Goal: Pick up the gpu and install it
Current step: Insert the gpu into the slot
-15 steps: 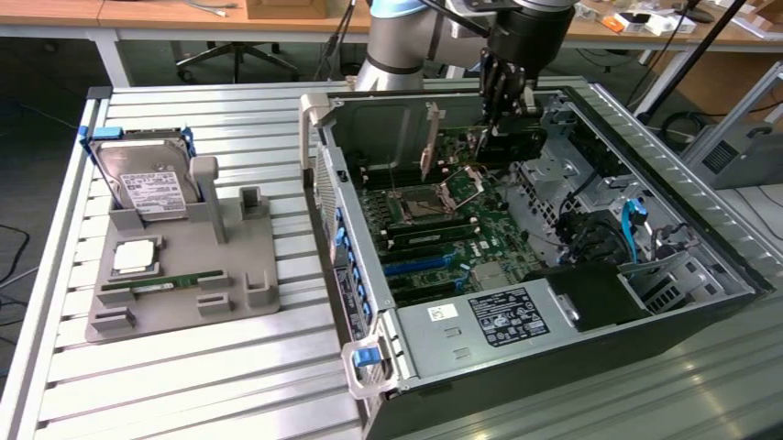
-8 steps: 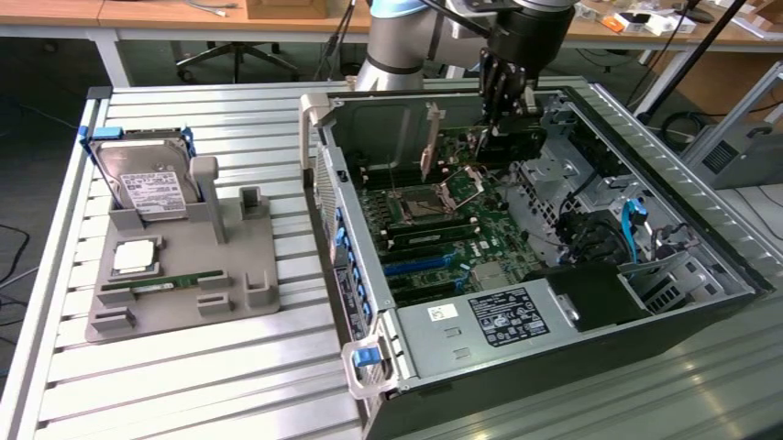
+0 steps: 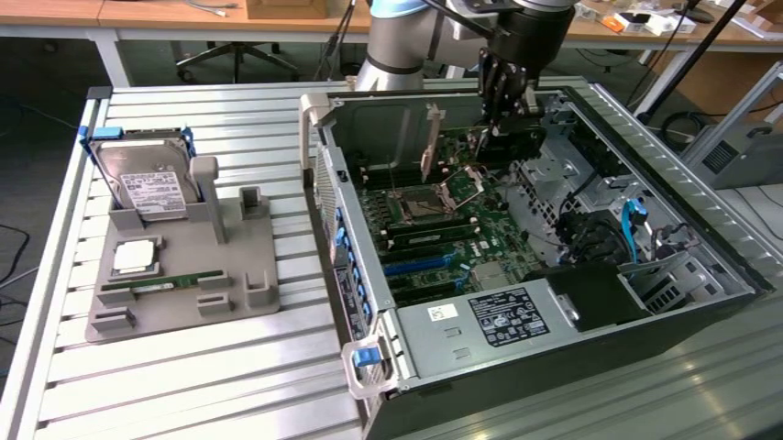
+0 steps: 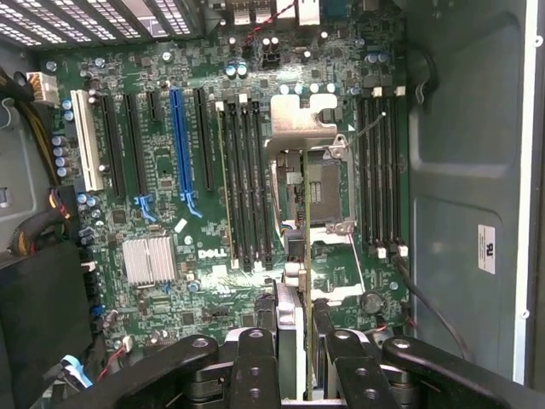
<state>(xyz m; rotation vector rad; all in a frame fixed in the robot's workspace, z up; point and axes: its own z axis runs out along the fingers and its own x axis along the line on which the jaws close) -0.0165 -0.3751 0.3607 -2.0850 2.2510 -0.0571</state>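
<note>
The gpu (image 4: 292,328) stands edge-on between the two fingers, a thin card with a silver metal part near the grip. My gripper (image 4: 298,379) is shut on it. In the exterior view the gripper (image 3: 505,117) points down into the open computer case (image 3: 685,302), near its far end. The card hangs above the green motherboard (image 4: 170,170), in line with the open CPU socket (image 4: 324,187) and beside the memory slots (image 4: 247,179). The expansion slots, one of them blue (image 4: 179,141), lie off to one side of the card.
On the slatted table at the exterior view's left, a grey holder (image 3: 245,293) carries a hard drive (image 3: 145,179), a processor (image 3: 132,257) and a green RAM stick (image 3: 159,284). Case walls, drive cages and blue cables (image 3: 630,225) crowd the gripper's surroundings.
</note>
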